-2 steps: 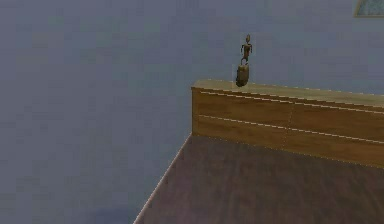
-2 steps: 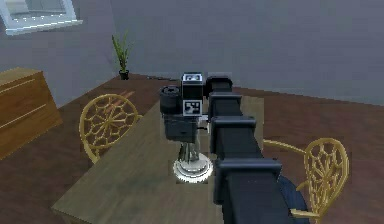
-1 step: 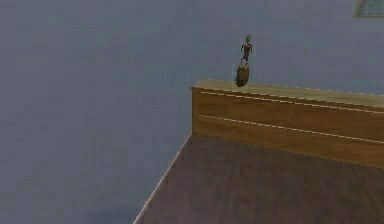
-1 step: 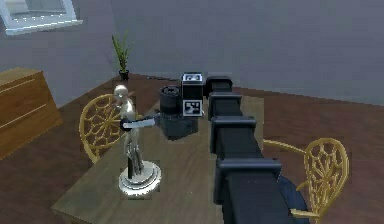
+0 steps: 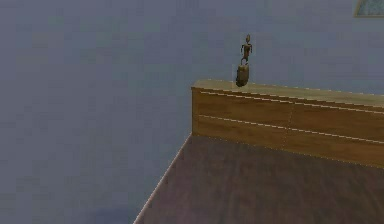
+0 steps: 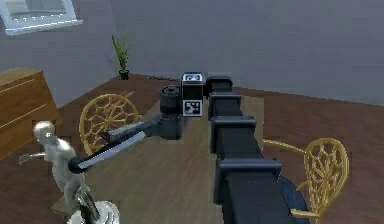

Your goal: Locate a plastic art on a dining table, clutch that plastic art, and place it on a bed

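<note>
Item: silver figurine (image 6: 55,150), plastic art, standing pose on a round base, low at the arm side view's left, by the fingertips of the pincer (image 6: 82,162). We cannot tell whether the pincer holds it, nor how its fingers are set. Beneath the arm: brown table (image 6: 170,185), with two wicker chairs (image 6: 105,112) beside it. Also noted: potted plant (image 6: 123,55); wooden dresser (image 5: 290,120) bearing a small dark statuette (image 5: 244,62).
</note>
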You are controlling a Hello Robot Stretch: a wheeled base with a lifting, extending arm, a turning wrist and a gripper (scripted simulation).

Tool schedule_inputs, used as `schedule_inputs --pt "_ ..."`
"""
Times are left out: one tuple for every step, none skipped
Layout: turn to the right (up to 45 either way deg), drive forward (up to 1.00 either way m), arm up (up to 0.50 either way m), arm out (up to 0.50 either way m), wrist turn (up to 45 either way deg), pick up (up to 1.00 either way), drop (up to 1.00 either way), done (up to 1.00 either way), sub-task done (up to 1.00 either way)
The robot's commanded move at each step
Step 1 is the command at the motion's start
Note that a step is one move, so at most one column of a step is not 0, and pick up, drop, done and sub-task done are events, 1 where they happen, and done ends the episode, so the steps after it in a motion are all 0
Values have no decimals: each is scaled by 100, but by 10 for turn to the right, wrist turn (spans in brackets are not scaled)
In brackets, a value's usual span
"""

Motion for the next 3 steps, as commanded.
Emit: schedule_inputs --pt "0 0 0 0 -450 0 0 0 0" --pt "0 0 0 0 -60 0 0 0 0" --pt "0 0 0 -20 0 0 0 0 0"
